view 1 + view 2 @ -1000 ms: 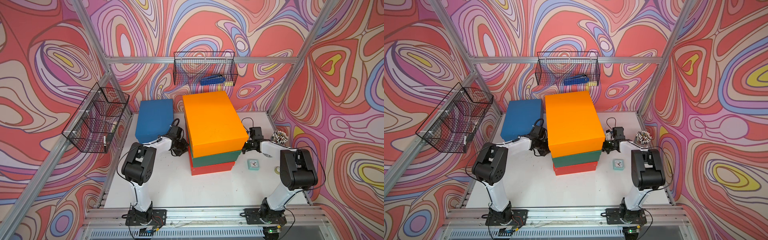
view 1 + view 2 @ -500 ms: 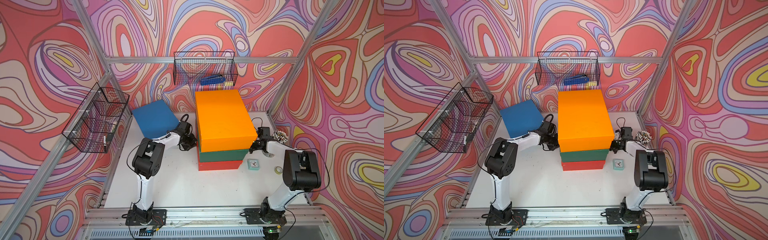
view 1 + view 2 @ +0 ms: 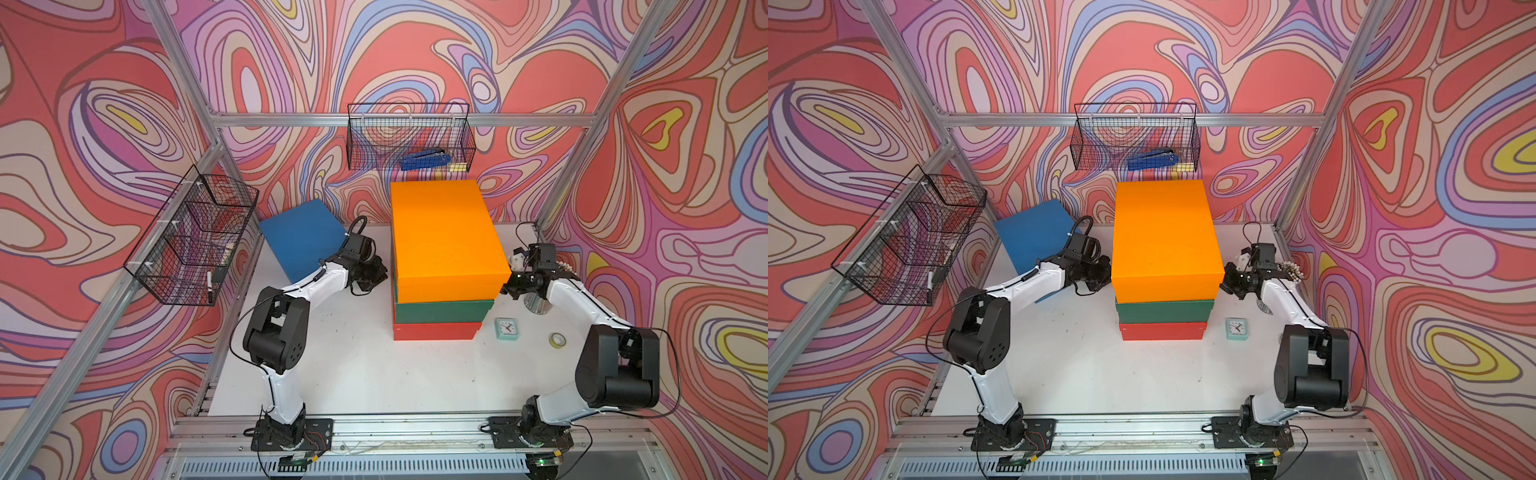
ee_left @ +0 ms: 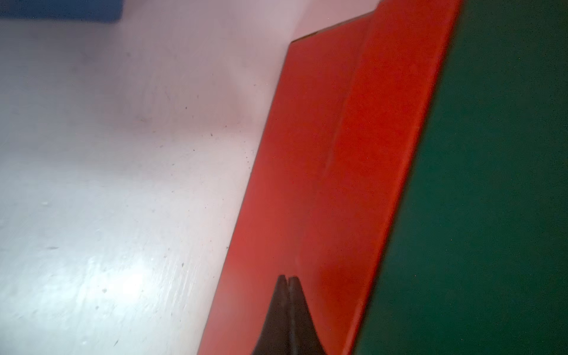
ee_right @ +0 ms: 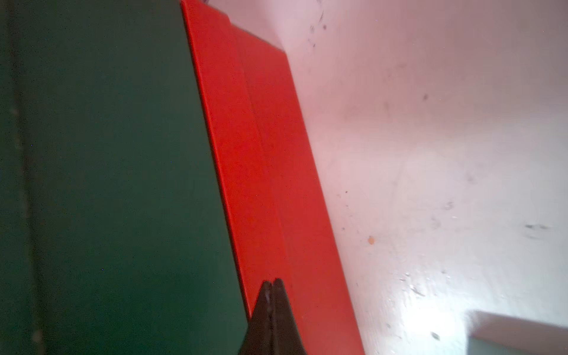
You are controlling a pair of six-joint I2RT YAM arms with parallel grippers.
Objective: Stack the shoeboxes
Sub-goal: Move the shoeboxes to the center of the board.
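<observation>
Table: white; the boxes, clock and tape roll are carried by it.
Stack: three shoeboxes are piled at the middle of the far edge.
Orange box: placed on top of the stack.
Green box: held between the orange box and the red one.
Red box: set at the bottom, on the table.
Blue box: left unstacked at the far left corner, turned askew to the table's edges.
Left gripper: fingers are pressed together and nothing is held; it is placed at the stack's left side.
Right gripper: fingers are pressed together and nothing is held; it is placed at the stack's right side.
Clock: laid just beside the stack's near right corner.
Tape roll: laid near the right edge, to the right of the clock.
</observation>
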